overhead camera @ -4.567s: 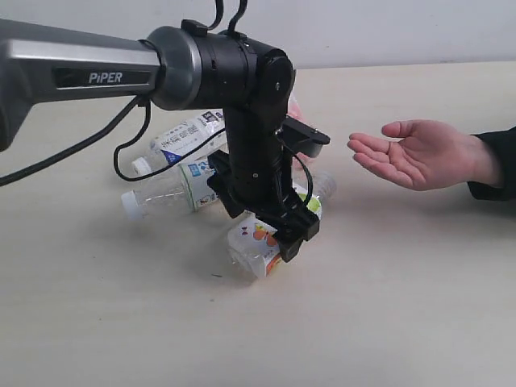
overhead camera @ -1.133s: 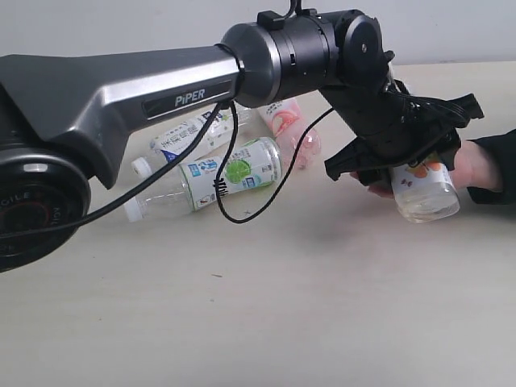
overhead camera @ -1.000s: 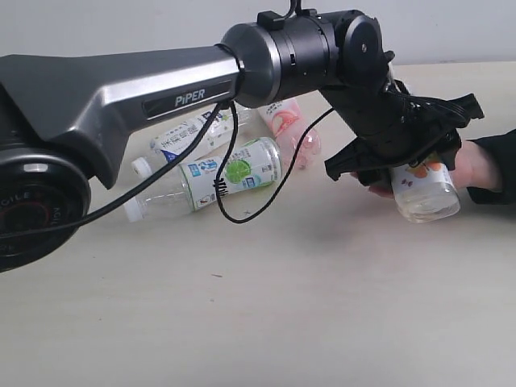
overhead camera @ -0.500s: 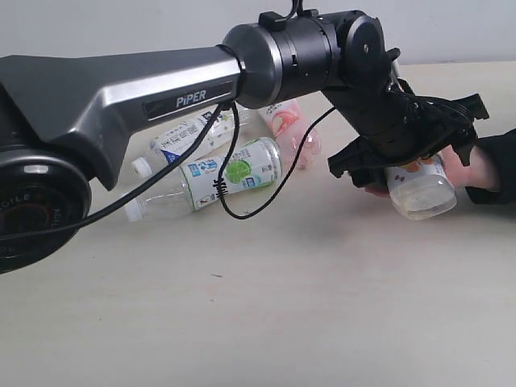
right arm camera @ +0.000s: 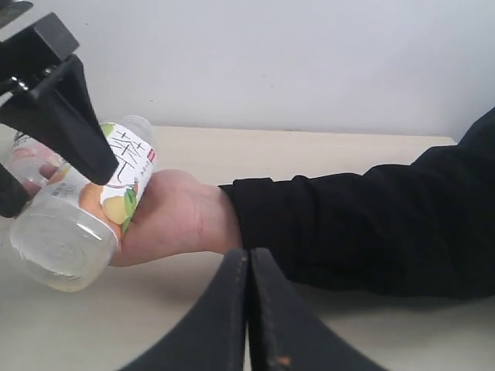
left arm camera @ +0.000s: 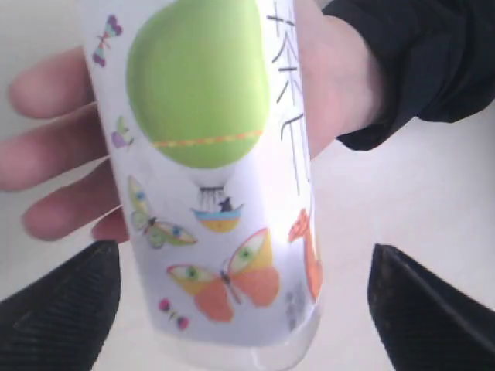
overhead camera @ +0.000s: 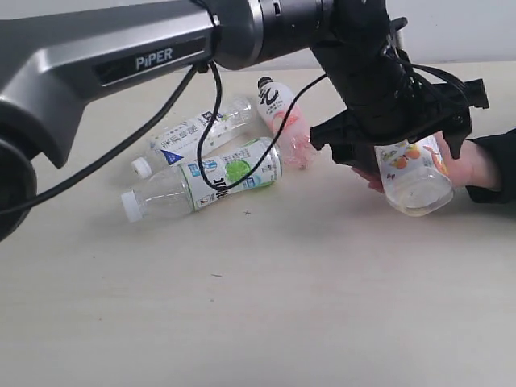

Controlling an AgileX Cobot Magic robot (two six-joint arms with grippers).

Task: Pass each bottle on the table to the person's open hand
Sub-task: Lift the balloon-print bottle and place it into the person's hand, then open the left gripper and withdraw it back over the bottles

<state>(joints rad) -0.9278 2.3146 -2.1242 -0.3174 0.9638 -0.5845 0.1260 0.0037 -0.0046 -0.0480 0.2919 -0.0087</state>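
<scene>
The bottle with the green-apple-and-butterfly label (overhead camera: 411,173) lies tilted in the person's open hand (overhead camera: 466,165), base toward the camera. My left gripper (overhead camera: 401,145) hovers just above it, open, its fingers standing clear of the bottle on both sides. In the left wrist view the bottle (left arm camera: 209,193) sits on the palm (left arm camera: 332,85) between the spread black fingertips (left arm camera: 62,301). My right gripper (right arm camera: 247,309) is shut and empty, well above the table beside the black sleeve (right arm camera: 363,224). Three more bottles lie on the table (overhead camera: 242,306): white-blue label (overhead camera: 189,137), green-lime label (overhead camera: 218,176) and pink (overhead camera: 282,121).
The left arm's grey link (overhead camera: 105,56) and its black cable (overhead camera: 205,121) span the scene above the lying bottles. A pale wall (right arm camera: 271,62) stands behind the table's far edge.
The left gripper has opened and lifted off the apple-and-butterfly bottle, which stays in the person's hand. The right gripper has not moved.
</scene>
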